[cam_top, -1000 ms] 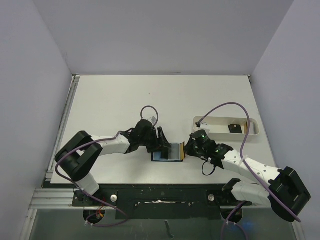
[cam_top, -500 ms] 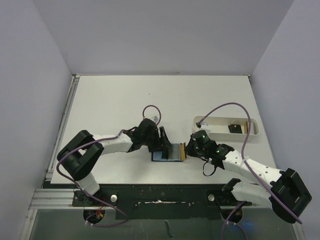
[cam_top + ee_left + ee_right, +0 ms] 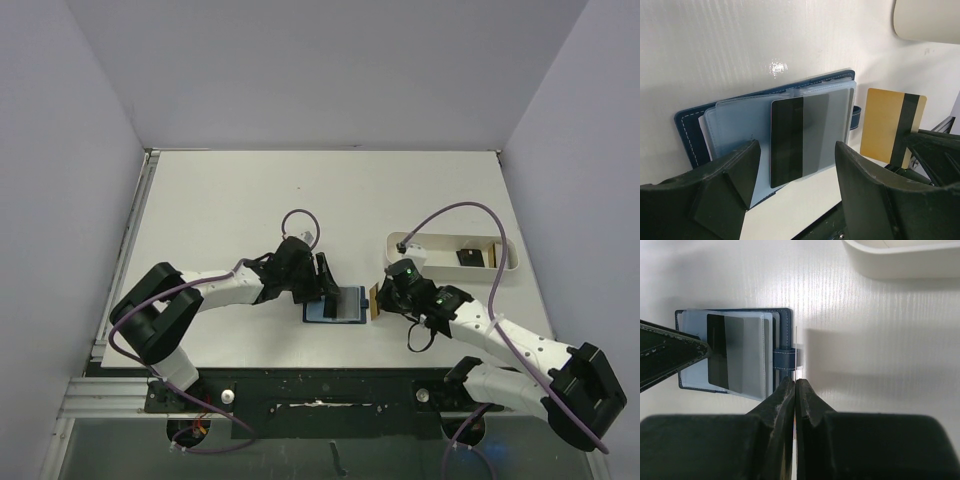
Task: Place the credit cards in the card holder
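Two cards matter to me here. One grey card (image 3: pixel 800 137) sits in a clear pocket of the open blue card holder (image 3: pixel 335 305), which lies flat on the white table (image 3: pixel 220 210). My right gripper (image 3: pixel 795 385) is pinched tight on the tan card (image 3: pixel 892 125). It holds the card up on its edge, just beside the strap (image 3: pixel 785 352) on the holder's right side. My left gripper (image 3: pixel 322 282) is spread wide over the holder's left end. The white tray (image 3: pixel 440 237) lies apart on the right, with a dark card (image 3: pixel 468 257) in it. The holder lies near the table's front edge, with much more table on its far side.
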Controlling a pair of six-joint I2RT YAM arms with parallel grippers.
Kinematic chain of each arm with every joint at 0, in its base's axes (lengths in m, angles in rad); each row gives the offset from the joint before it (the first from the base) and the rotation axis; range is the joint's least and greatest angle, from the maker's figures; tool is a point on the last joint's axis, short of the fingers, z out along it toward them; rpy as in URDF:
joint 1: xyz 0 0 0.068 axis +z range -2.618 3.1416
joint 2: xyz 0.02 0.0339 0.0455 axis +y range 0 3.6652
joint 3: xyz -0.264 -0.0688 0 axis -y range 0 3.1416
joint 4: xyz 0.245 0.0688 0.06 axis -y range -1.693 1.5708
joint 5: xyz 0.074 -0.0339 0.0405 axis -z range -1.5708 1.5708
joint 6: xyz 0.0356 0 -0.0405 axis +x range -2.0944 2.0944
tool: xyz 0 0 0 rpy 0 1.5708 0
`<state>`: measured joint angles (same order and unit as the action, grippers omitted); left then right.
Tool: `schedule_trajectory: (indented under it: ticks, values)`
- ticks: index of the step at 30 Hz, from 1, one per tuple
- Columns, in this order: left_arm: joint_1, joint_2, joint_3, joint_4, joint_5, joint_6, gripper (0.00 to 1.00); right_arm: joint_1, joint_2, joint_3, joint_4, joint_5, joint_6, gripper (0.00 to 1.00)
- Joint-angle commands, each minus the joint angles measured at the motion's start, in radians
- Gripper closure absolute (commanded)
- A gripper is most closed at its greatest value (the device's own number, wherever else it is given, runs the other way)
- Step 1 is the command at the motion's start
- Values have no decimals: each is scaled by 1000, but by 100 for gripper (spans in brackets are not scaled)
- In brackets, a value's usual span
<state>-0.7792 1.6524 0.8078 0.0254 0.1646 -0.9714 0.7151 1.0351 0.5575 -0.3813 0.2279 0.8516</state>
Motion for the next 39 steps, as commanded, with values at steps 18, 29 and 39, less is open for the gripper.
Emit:
schedule_trajectory:
  ticks: [18, 29, 39]
  values:
    - [-5, 26, -3, 91, 57, -15, 42, 29, 74, 27, 73, -10, -1, 100]
    - [-20, 39, -9, 140, 80, -45, 42, 39, 72, 23, 80, -7, 6, 100]
    - [-28, 49, -20, 218, 108, -73, 43, 47, 72, 8, 96, -3, 15, 100]
